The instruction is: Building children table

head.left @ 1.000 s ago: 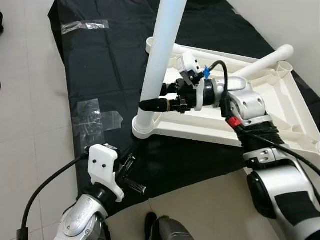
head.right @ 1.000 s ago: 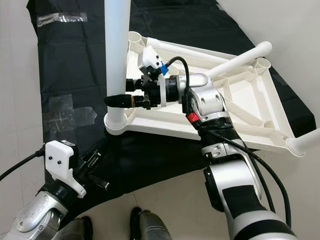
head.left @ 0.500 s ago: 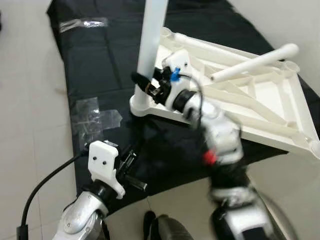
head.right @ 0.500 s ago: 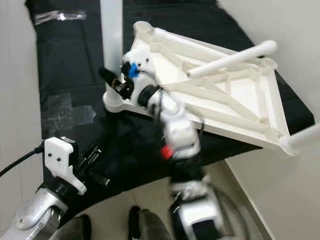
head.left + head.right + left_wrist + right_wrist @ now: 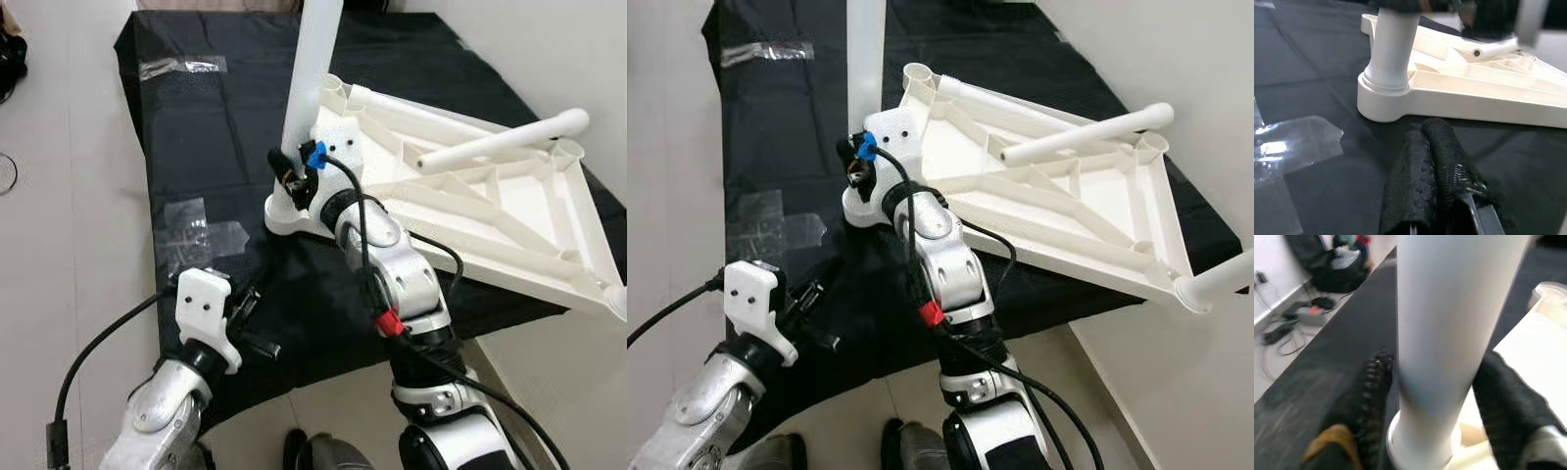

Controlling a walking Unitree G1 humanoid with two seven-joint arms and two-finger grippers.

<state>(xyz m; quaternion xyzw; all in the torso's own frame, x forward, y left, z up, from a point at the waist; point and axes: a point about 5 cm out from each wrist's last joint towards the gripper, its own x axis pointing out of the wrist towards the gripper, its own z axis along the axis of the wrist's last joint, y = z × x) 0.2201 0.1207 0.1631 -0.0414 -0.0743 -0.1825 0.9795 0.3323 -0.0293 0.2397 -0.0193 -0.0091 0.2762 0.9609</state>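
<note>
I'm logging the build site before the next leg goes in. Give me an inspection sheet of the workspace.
Surface: black sheet spread over a raised table.
Job's things: white tabletop lying underside up; upright leg seated in its near-left corner socket; second leg lying slanted across the frame.
Clutter: clear tape patches on the sheet.
Grippers: right gripper straddling the upright leg near its base; left gripper shut, low over the sheet.
Cables: black cable along the left arm.
Surroundings: white wall.

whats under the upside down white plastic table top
A black cloth spread over a raised table lies under the white plastic table top. Clear tape patches sit on the cloth beside it. Whatever is directly beneath the top is covered.
</note>
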